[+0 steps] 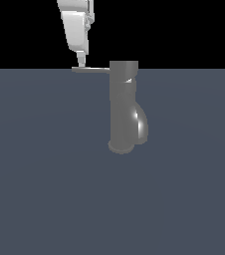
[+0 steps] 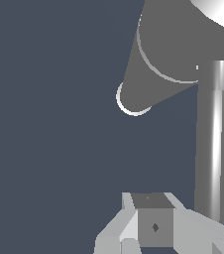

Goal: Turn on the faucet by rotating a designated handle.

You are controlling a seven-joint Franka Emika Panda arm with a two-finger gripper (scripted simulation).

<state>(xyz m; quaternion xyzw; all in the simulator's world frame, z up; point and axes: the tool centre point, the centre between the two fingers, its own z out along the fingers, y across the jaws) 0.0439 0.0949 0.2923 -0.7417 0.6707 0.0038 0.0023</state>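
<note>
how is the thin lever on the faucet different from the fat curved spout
The thin flat grey metal handle juts straight sideways from the faucet's wide cap, toward the exterior view's left; the bulging curved grey spout swells low on the body, toward the exterior view's right. The handle is slim and straight; the spout is thick and rounded. The white end effector hangs at the handle's far end, nowhere near the spout. Both share the same glossy grey metal.

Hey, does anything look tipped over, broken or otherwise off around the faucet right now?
Nothing stands out. The faucet stands upright on its base, its handle juts out level from the cap, and the hand sits at the handle's far end.
</note>
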